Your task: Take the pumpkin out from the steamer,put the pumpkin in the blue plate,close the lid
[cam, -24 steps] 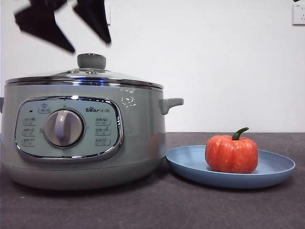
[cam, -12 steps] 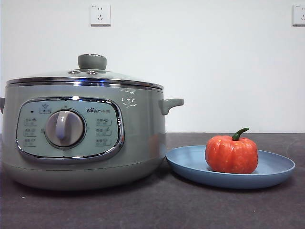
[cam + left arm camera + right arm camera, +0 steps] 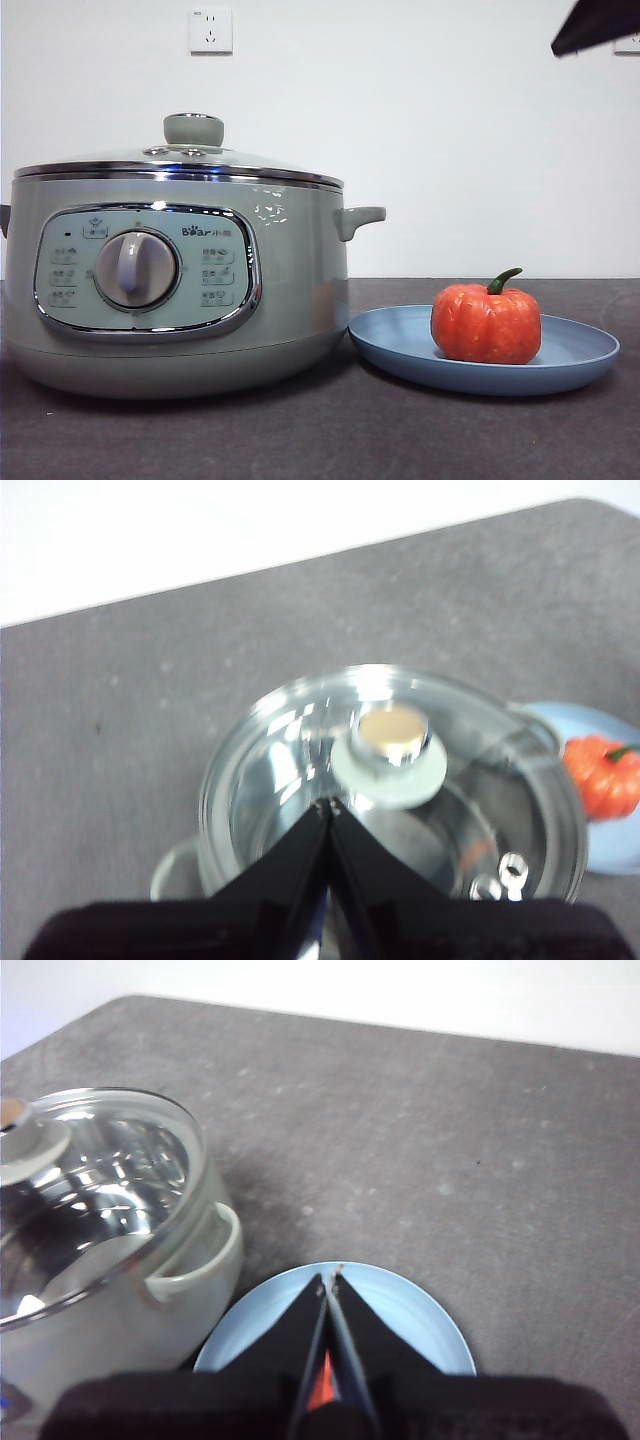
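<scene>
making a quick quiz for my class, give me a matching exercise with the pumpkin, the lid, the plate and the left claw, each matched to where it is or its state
Column 1
1. pumpkin
2. glass lid
3. blue plate
4. left claw

Column 2
A. beside the steamer, on the table
B. shut, high above the lid
C. resting on the plate
D. closed on the steamer

Pairs: 1-C, 2-D, 3-A, 4-B
</scene>
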